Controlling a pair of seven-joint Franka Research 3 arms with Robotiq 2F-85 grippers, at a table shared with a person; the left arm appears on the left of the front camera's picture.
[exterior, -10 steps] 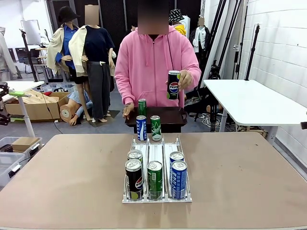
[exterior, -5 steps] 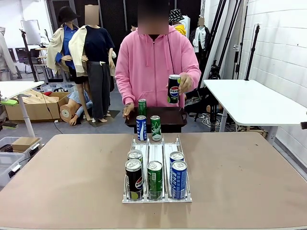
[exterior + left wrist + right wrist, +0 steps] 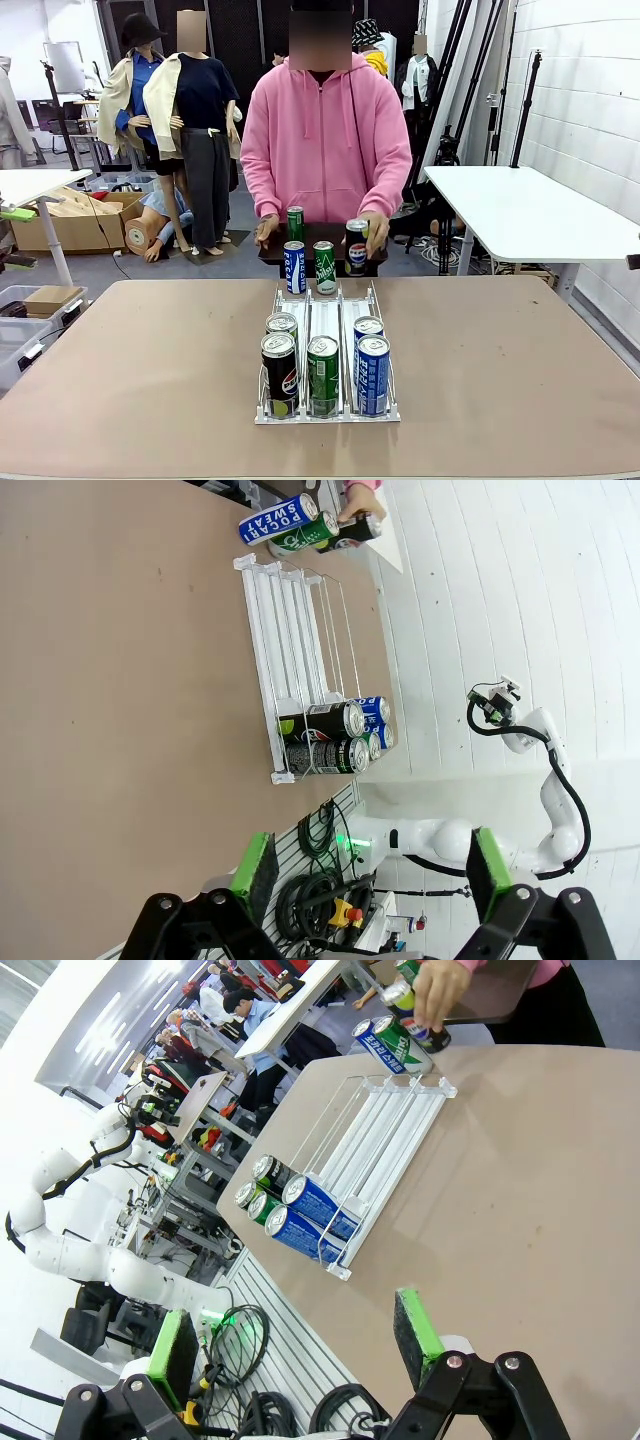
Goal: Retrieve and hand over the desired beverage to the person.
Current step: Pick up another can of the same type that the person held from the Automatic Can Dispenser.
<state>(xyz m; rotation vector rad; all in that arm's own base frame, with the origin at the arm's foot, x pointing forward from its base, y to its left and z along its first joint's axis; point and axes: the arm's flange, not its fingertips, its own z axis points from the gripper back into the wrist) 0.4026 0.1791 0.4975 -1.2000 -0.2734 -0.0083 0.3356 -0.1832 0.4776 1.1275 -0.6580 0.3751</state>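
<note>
The person (image 3: 322,130) in a pink hooded top stands at the far side, one hand (image 3: 374,228) holding a black Pepsi can (image 3: 356,246) just above the table's far edge. A green can stands on a dark tray; another green can and a blue one stand on the table at the rack's far end. A clear rack (image 3: 328,330) on the table holds several cans at its near end, with a black Pepsi can (image 3: 279,373) at front left. My left gripper (image 3: 372,870) and right gripper (image 3: 295,1340) hang open high above the table, each well away from the rack (image 3: 290,630) (image 3: 385,1135), with nothing between the fingers.
The brown table (image 3: 500,370) has wide bare areas either side of the rack. A white table (image 3: 520,210) stands at the right. Boxes and bins sit on the floor at the left. The other arm's white links (image 3: 545,780) show far off in the left wrist view.
The person has lowered the black Pepsi can from chest height down toward the table's far edge beside the other cans. The rack's cans have not moved.
</note>
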